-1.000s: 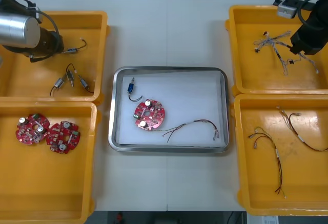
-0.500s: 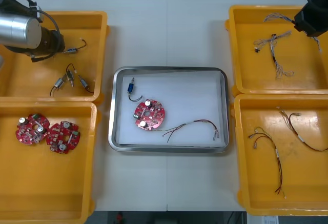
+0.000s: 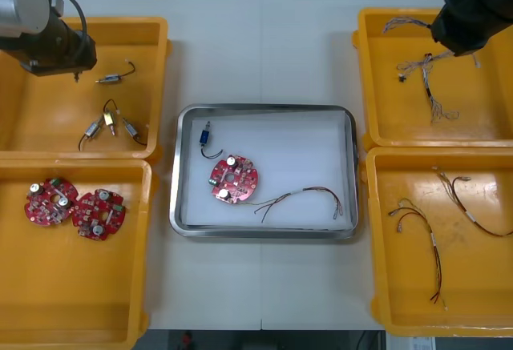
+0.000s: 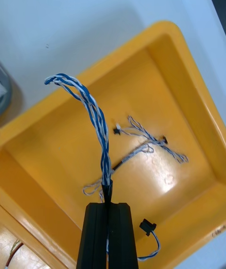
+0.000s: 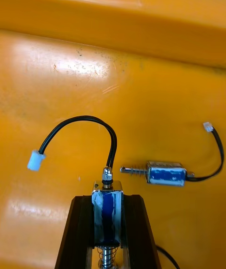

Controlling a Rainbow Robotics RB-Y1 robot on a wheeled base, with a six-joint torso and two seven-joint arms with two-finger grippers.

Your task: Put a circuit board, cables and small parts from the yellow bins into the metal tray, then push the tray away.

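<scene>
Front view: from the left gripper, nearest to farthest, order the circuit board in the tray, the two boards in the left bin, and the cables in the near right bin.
From the left gripper, over the far left bin:
1. Two boards, near left bin, same side.
2. Circuit board, in the tray, table middle.
3. Cables, near right bin, opposite corner.

No legible text, label, brand, number or sign was found on the yellow bins (image 3: 164, 86), metal tray (image 3: 350, 174), circuit boards (image 3: 234, 179) or tabletop (image 3: 264, 46).
</scene>
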